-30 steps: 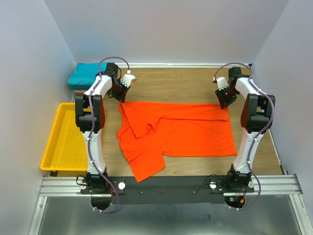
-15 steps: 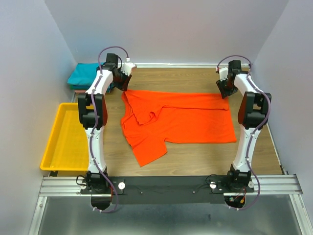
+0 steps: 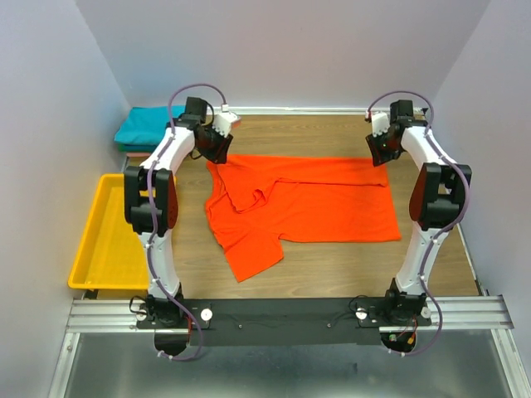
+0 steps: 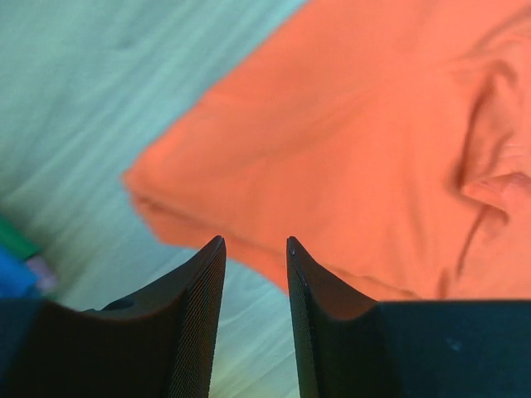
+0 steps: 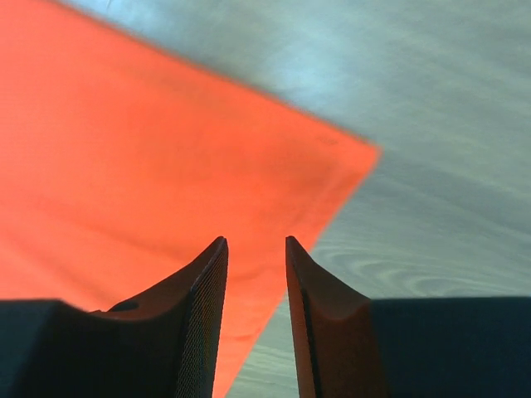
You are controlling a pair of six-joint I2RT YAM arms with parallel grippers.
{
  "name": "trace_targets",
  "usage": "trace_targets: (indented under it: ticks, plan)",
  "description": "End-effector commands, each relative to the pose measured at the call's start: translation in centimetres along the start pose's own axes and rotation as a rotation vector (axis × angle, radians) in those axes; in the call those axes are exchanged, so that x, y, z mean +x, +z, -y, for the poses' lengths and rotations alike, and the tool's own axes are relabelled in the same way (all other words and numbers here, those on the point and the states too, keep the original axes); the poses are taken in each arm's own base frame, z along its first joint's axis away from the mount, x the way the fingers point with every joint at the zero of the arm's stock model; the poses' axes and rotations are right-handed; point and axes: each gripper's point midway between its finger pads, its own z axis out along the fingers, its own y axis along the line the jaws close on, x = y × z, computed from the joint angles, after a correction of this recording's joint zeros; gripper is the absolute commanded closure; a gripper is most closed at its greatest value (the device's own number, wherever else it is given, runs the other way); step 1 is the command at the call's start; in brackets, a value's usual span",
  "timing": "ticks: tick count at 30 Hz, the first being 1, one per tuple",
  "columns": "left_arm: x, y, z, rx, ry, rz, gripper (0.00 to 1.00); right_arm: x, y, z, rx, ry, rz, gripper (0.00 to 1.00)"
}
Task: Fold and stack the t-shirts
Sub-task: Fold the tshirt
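The left tool (image 4: 255, 242) is hanging part-open and empty over the far left corner of the orange-red t-shirt (image 3: 323, 211), having just let it go; the right tool (image 5: 253, 240) is hovering likewise above the far right corner. The shirt is lying spread on the desk (image 3: 315, 133), seemingly awaiting its next fold

Orange t-shirt (image 3: 307, 207): soft matt cloth, creased at the sleeve. Teal t-shirt (image 3: 145, 127): matt cloth. Table (image 3: 332, 137): smooth wood-grain surface with a slight sheen. Tray (image 3: 108, 240): glossy yellow plastic. Left gripper (image 4: 255, 240): matt black fingers (image 4: 195, 319), inner faces finely mesh-textured. Rail (image 3: 99, 313): ribbed bare metal.
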Motion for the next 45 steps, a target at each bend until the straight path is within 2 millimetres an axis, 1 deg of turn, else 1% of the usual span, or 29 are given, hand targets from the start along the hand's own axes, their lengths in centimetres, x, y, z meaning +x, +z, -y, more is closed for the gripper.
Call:
trace_targets:
  ticks: [1, 4, 8, 13, 16, 17, 19, 20, 21, 22, 23, 24, 25, 26, 27, 28, 30, 31, 33, 35, 36, 37, 38, 39, 41, 42, 43, 44, 45]
  plan:
    - [1.3, 2.3, 2.4, 0.071, -0.046, -0.013, 0.57, 3.2, 2.4, -2.9, -0.106, -0.002, -0.099, 0.59]
    - [2.6, 3.7, 2.2, 0.067, -0.07, -0.04, 0.57, 4.1, 3.9, -2.5, -0.093, 0.0, -0.14, 0.59]
    - [4.3, 5.1, 1.8, 0.055, -0.082, -0.089, 0.57, 4.3, 5.1, -1.7, -0.058, -0.002, -0.156, 0.59]
    - [5.2, 6.6, -0.4, 0.0, -0.103, -0.127, 0.58, 4.4, 6.9, -0.1, 0.019, -0.001, -0.167, 0.59]
    - [4.3, 7.5, -1.6, -0.017, -0.093, -0.121, 0.58, 3.8, 8.2, 0.7, 0.046, 0.004, -0.159, 0.58]
    - [3.3, 8.0, -2.4, -0.026, -0.087, -0.106, 0.58, 2.7, 8.3, 1.3, 0.059, 0.006, -0.135, 0.58]
    - [2.5, 8.4, -3.3, -0.038, -0.083, -0.102, 0.58, 2.5, 9.2, 2.1, 0.094, 0.013, -0.141, 0.55]
    - [3.0, 9.1, -3.5, -0.032, -0.091, -0.12, 0.58, 2.1, 9.4, 2.3, 0.097, 0.015, -0.132, 0.54]
    - [2.2, 8.9, -3.8, -0.038, -0.084, -0.108, 0.58, 1.7, 9.5, 2.6, 0.103, 0.018, -0.123, 0.53]
    - [0.4, 8.4, -4.4, -0.053, -0.066, -0.07, 0.57, 0.3, 9.2, 3.0, 0.109, 0.021, -0.087, 0.5]
    - [-0.1, 8.0, -4.6, -0.053, -0.06, -0.061, 0.56, -0.4, 8.6, 3.1, 0.111, 0.023, -0.067, 0.49]
    - [-2.0, 7.0, -4.8, -0.058, -0.028, -0.021, 0.53, -0.9, 8.1, 3.2, 0.113, 0.02, -0.053, 0.45]
    - [-2.9, 6.1, -4.6, -0.05, -0.009, 0.0, 0.53, -1.8, 7.4, 2.9, 0.09, 0.012, -0.02, 0.43]
    - [-3.5, 5.2, -4.1, -0.034, 0.009, 0.011, 0.49, -2.9, 5.3, 3.1, 0.101, 0.0, 0.017, 0.42]
    - [-5.2, 3.2, -3.2, -0.016, 0.037, 0.056, 0.48, -3.4, 4.3, 3.0, 0.095, -0.022, 0.037, 0.37]
    - [-5.9, 2.0, -2.7, -0.005, 0.08, 0.076, 0.43, -3.9, 2.9, 2.9, 0.095, -0.036, 0.057, 0.34]
    - [-6.3, -0.2, -1.2, 0.025, 0.125, 0.094, 0.37, -4.4, -0.8, 2.4, 0.093, -0.075, 0.1, 0.29]
    - [-6.3, -2.0, 0.3, 0.054, 0.159, 0.111, 0.35, -3.9, -1.7, 1.5, 0.055, -0.113, 0.096, 0.22]
    - [-4.5, -3.9, 2.5, 0.105, 0.229, 0.092, 0.34, -2.9, -4.1, -0.2, 0.005, -0.159, 0.103, 0.19]
    - [-2.3, -4.6, 4.2, 0.148, 0.26, 0.045, 0.34, -0.7, -5.3, -1.6, -0.046, -0.224, 0.053, 0.14]
    - [-0.3, -5.0, 5.3, 0.174, 0.293, 0.013, 0.34, 1.8, -4.9, -2.9, -0.097, -0.242, -0.002, 0.13]
    - [0.6, -5.1, 6.0, 0.193, 0.308, 0.0, 0.34, 3.0, -6.2, -3.8, -0.136, -0.305, -0.022, 0.14]
    - [1.1, -6.1, 7.0, 0.199, 0.337, 0.0, 0.34, 4.3, -6.4, -4.5, -0.157, -0.323, -0.048, 0.15]
    - [3.2, -5.7, 8.0, 0.233, 0.346, -0.037, 0.34, 6.6, -6.1, -5.5, -0.199, -0.339, -0.098, 0.18]
    - [4.5, -5.9, 9.3, 0.256, 0.366, -0.054, 0.34, 8.8, -7.2, -6.5, -0.233, -0.403, -0.132, 0.23]
    - [5.6, -5.9, 10.4, 0.274, 0.376, -0.072, 0.34, 11.2, -7.0, -7.3, -0.269, -0.442, -0.18, 0.28]
    - [6.1, -5.8, 10.9, 0.285, 0.376, -0.08, 0.34, 10.9, -7.5, -7.3, -0.258, -0.446, -0.167, 0.28]
    - [6.5, -5.8, 11.4, 0.299, 0.382, -0.085, 0.34, 12.7, -7.5, -7.6, -0.267, -0.496, -0.197, 0.33]
    - [7.0, -5.8, 11.8, 0.313, 0.384, -0.093, 0.34, 13.5, -7.5, -7.7, -0.273, -0.515, -0.214, 0.35]
